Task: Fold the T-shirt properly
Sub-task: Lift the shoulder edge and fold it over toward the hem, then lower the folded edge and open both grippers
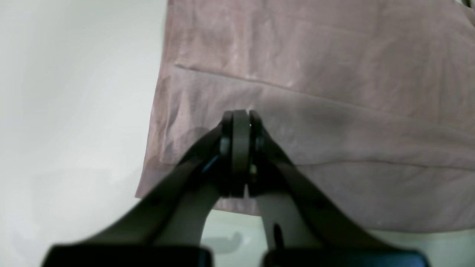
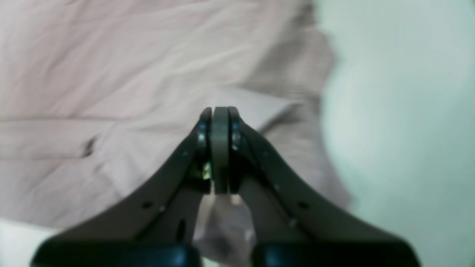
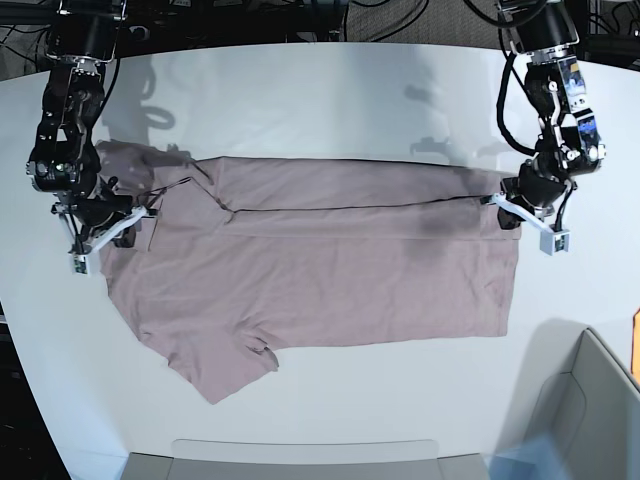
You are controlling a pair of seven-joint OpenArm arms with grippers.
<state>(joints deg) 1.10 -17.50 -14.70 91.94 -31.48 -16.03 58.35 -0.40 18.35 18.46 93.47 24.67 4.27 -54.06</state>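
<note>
The dusty mauve-pink T-shirt (image 3: 330, 270) lies spread sideways on the white table (image 3: 330, 100), with its far long edge folded over toward the front. The fold's edge runs as a dark line between my two grippers. My left gripper (image 3: 503, 208) is shut at the hem end, and in the left wrist view its jaws (image 1: 241, 113) press together on the cloth (image 1: 315, 55) at the folded layer. My right gripper (image 3: 140, 213) is shut at the sleeve and shoulder end. In the right wrist view (image 2: 220, 109) a pale flap of cloth (image 2: 256, 105) rises to its tips.
A grey bin (image 3: 590, 400) stands at the front right corner. A flat grey tray edge (image 3: 300, 455) lies along the front. Cables and dark gear (image 3: 250, 15) run along the back edge. One sleeve (image 3: 215, 375) sticks out toward the front left.
</note>
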